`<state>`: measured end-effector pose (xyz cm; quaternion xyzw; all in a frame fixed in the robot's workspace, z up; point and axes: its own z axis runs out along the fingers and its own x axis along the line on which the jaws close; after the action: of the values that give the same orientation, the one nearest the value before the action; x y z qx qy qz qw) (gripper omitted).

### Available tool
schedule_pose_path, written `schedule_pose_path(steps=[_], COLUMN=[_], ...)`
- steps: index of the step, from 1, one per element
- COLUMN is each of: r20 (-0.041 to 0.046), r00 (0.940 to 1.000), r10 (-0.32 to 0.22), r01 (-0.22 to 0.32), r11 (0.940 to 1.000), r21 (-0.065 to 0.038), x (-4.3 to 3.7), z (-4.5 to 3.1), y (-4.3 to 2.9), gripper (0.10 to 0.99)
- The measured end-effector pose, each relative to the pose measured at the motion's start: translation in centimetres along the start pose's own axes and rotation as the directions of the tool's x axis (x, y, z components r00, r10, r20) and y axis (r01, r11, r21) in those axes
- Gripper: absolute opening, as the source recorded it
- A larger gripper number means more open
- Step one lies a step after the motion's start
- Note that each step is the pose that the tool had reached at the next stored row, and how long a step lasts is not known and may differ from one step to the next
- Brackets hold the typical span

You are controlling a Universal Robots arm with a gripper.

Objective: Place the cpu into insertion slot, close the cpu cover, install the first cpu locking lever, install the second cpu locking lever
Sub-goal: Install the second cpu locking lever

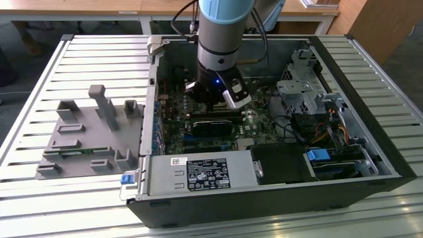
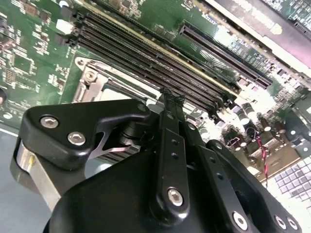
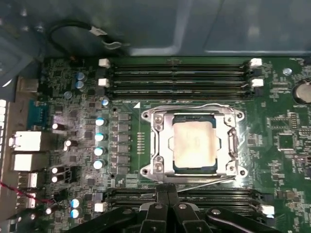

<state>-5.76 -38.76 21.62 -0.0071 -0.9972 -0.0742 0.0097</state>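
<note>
In the first wrist view the cpu (image 3: pixel 193 143), a silvery square, lies in the insertion slot (image 3: pixel 194 171) on the green motherboard. The cpu cover (image 3: pixel 160 141), a silvery frame, lies flat over its edges. One thin wire locking lever (image 3: pixel 194 105) runs along the socket side away from my fingers. The other lever (image 3: pixel 209 182) lies slanted along the side nearest them. My gripper (image 3: pixel 167 188) is shut, its tips just beside the socket edge close to that slanted lever's end. It hangs inside the computer case (image 1: pixel 213 106), and its black fingers (image 2: pixel 170 111) point down over the memory slots.
Long black memory slots (image 3: pixel 180 77) flank the socket on two sides. A row of capacitors (image 3: pixel 99 136) stands beside it. The open case holds a power supply (image 1: pixel 198 173), a drive cage (image 1: pixel 304 94) and cables. A grey fixture (image 1: pixel 86 134) sits on the slatted table at the exterior view's left.
</note>
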Motion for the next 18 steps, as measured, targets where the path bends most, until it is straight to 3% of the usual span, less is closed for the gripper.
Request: schedule_pose_path(steps=[11, 16, 18], r20=[-0.0031, -0.0029, -0.0028], r00=[0.9998, 0.9998, 0.9998], r10=[-0.02, -0.021, -0.022], r01=[0.02, 0.021, 0.021], r11=[0.9994, 0.9985, 0.9976], r21=[-0.028, -0.05, -0.065], x=[0.44, 0.54, 0.66], z=[1.17, 1.19, 1.2], y=[-0.39, -1.18, -1.3], gripper=[0.106, 0.106, 0.106])
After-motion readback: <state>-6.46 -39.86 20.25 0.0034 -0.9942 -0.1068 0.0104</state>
